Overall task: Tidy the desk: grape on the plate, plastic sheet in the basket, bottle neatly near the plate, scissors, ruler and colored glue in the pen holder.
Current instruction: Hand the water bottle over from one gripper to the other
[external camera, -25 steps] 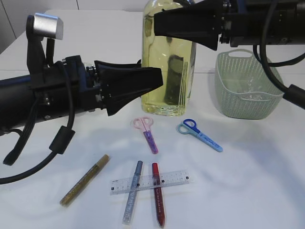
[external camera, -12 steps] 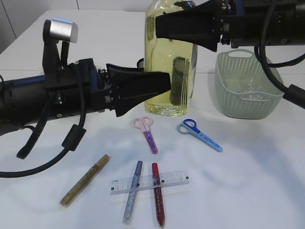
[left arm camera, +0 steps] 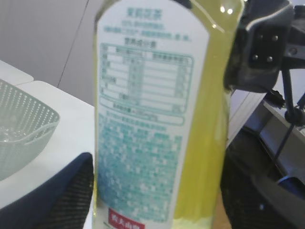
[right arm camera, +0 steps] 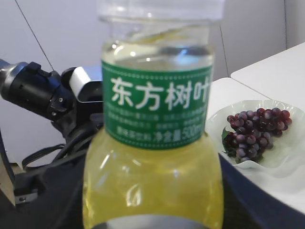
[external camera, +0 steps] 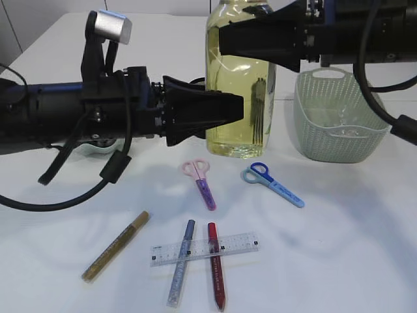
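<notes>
Held upright in the air above the far middle of the table, the bottle (external camera: 238, 85) of yellow drink has its long axis vertical, cap end up and out of the exterior view's top edge. The right gripper (external camera: 225, 39) holds it from the right at neck height, the left gripper (external camera: 238, 109) comes in from the left at the lower body. The left wrist view shows a dark finger (left arm camera: 57, 191) beside the bottle and the other beyond it, so the jaws appear spread around it, though I cannot tell whether they press. The right wrist view fills with the green label; the jaws there are closed on the bottle. Likely two grips steady a tall, heavy bottle during a handover toward the plate (right arm camera: 281, 162), which already holds the grape (right arm camera: 252, 131). The basket (external camera: 339, 117) stands to the right; scissors (external camera: 272, 184), ruler (external camera: 241, 246) and glue pens (external camera: 216, 264) lie nearer, untouched.
</notes>
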You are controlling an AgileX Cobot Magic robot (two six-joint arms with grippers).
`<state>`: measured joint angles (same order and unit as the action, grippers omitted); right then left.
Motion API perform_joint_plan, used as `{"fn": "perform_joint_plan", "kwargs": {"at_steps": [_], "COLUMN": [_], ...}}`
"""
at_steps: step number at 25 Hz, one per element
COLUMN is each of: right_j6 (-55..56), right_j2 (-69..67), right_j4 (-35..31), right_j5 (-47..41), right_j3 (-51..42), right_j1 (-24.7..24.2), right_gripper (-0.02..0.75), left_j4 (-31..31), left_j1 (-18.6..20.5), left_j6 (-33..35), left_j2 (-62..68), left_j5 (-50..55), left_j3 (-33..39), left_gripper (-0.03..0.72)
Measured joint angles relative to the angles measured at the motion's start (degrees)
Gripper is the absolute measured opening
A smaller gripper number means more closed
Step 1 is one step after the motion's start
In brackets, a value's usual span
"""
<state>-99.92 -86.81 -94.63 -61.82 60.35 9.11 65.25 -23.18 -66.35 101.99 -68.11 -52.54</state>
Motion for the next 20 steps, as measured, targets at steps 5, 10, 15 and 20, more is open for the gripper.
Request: {"fn": "perform_joint_plan", "kwargs": {"at_steps": [5,10,15,20], "right_j6": [0.5,0.6,0.8,0.9], "right_j2": [0.3,1.5,2.2,2.2], "right_j4": [0.5,0.4,0.4,0.4], "right_j5": [0.0,0.0,0.0,0.0], "right_j3": [0.0,0.0,0.0,0.0], "right_j1": [0.0,0.0,0.0,0.0], "right_gripper": [0.459,0.459,0.459,0.459], "left_j4": [8.3,9.7,9.7,9.6], "left_j1": [1.1,1.1,1.1,1.1], "left_j6": [-5.6,-7.3,-8.1,-8.3], "left_j2": [0.7,0.7,0.7,0.7], "left_j5": [-0.3,-1.0,-1.8,-1.8], "left_j3": [-5.3,-6.8,-7.0,-7.0], "left_gripper": [0.592,0.592,0.592,0.592]}}
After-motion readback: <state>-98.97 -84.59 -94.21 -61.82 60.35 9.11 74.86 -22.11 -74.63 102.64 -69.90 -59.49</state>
